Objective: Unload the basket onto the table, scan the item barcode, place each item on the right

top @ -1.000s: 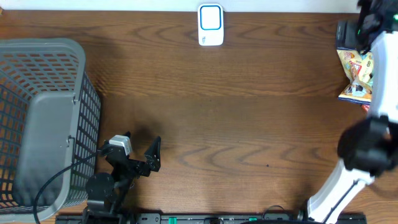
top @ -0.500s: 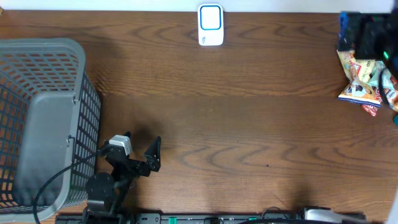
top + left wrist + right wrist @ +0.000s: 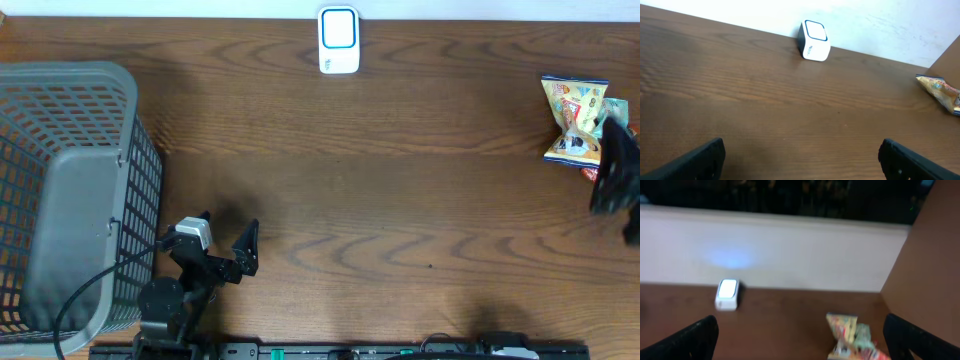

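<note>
Several bags [image 3: 573, 123] near table [image 3: 400, 190] edge

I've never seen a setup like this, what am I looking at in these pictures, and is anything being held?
Two robot arms stand at a brown wooden table, each ending in a two-finger gripper. One picture looks straight down from above; the other two come from cameras on the wrists, so the dark shapes in their bottom corners are each gripper's own fingers. On the table are a small white box with a blue-rimmed face, probably the barcode scanner, several snack packets at the right, and a grey plastic mesh basket at the left. The left gripper sits beside the basket; the right gripper is near the packets. Both are open, holding nothing.
</note>
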### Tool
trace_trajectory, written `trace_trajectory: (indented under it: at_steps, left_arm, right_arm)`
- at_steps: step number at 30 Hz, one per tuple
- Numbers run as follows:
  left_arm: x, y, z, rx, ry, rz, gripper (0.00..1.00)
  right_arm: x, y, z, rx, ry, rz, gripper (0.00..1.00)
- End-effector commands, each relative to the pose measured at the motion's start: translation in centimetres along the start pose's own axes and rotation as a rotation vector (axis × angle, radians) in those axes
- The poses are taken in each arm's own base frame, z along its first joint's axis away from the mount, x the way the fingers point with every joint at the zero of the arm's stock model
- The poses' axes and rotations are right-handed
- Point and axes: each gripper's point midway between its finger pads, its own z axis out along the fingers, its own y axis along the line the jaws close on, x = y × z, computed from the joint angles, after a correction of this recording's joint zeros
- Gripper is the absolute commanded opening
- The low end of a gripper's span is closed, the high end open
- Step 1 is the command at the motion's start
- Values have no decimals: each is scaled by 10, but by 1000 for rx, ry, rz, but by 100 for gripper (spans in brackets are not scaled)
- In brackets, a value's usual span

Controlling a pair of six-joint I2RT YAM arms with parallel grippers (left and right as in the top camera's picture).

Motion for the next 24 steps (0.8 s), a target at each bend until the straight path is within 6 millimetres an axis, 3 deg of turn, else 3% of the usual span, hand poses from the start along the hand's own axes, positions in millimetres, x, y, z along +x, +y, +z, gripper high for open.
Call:
trace_trajectory:
  at_steps: [1, 6, 10, 15, 24]
  left_arm:
    - [12, 2, 2, 2, 37, 10, 98]
    - [12, 2, 2, 2, 37, 10, 98]
    - [12, 2, 2, 2, 37, 10, 98]
    - [12, 2, 2, 2, 37, 10, 98]
    - [12, 2, 2, 2, 37, 10, 98]
  right_arm:
    - [16, 1, 1, -3, 67, -17, 99]
    - [36, 3, 4, -8, 102, -22, 99]
    - [45, 11, 6, -50, 49, -18, 99]
    - [71, 13, 19, -45, -20, -16, 99]
    - [145, 19, 64, -40, -134, 15, 99]
